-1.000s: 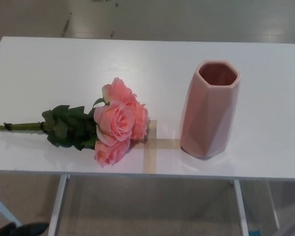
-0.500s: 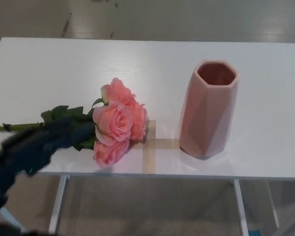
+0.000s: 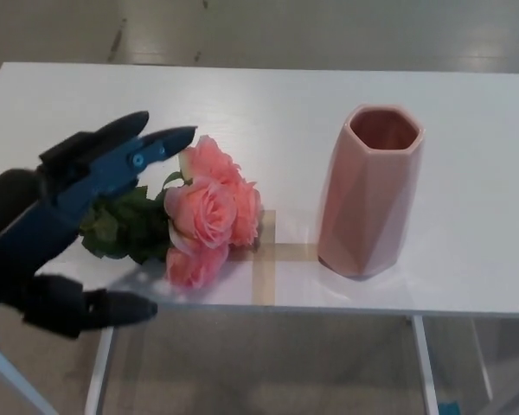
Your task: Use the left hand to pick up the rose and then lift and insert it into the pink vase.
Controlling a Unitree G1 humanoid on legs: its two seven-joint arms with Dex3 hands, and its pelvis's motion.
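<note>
A bunch of salmon-pink fabric roses with dark green leaves (image 3: pixel 209 216) lies on its side on the white rectangular table (image 3: pixel 268 112), blooms pointing toward the tall faceted pink ceramic vase (image 3: pixel 369 190), which stands upright to their right with its mouth empty. The lowest bloom rests just beside a cross of beige tape (image 3: pixel 271 256) stuck to the tabletop near the front edge. The robot's black left hand (image 3: pixel 73 220) hangs over the leafy stem end, hiding the stems; its two fingers (image 3: pixel 143 151) are spread out toward the blooms and the thumb (image 3: pixel 112 309) sits well apart below, so it holds nothing.
</note>
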